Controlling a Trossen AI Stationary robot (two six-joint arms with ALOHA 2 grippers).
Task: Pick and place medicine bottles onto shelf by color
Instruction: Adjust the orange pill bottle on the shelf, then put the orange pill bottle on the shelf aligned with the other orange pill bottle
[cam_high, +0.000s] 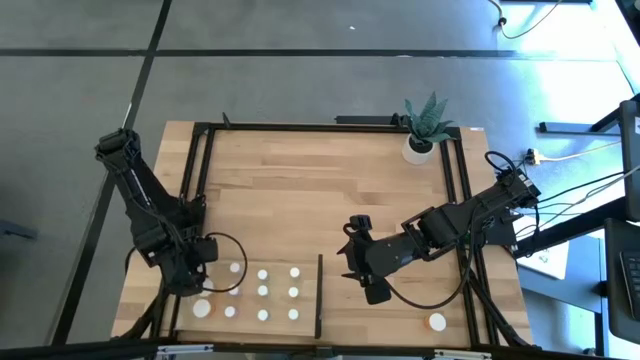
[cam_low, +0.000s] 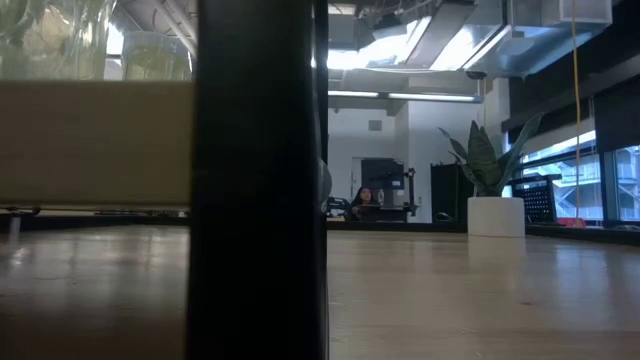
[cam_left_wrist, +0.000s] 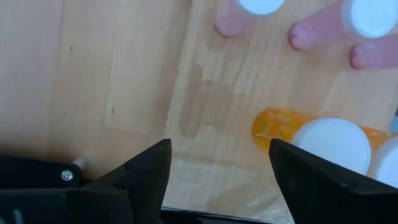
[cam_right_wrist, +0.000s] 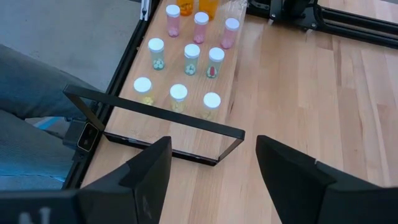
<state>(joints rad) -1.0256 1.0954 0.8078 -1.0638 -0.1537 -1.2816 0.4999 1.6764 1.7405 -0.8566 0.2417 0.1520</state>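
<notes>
The pale wood shelf (cam_high: 250, 325) lies at the table's near left, with its thin black upright strip (cam_high: 319, 295) along its right edge. Several white-capped medicine bottles (cam_high: 262, 291) stand on it in rows. The right wrist view shows pink (cam_right_wrist: 200, 25), green (cam_right_wrist: 191, 57) and yellowish (cam_right_wrist: 178, 96) rows, with orange ones (cam_right_wrist: 208, 6) beyond. My left gripper (cam_high: 195, 283) is open and empty over the shelf's left end, beside a large orange bottle (cam_left_wrist: 329, 143). My right gripper (cam_high: 375, 290) is open and empty, right of the strip. One orange bottle (cam_high: 436, 322) stands alone at the near right.
A white pot with a spiky green plant (cam_high: 422, 140) stands at the far right and also shows in the low view (cam_low: 497, 215). Black rails (cam_high: 200, 180) frame the tabletop. In the low view a black upright (cam_low: 260, 180) blocks the left-centre. A person (cam_low: 362, 198) is far behind.
</notes>
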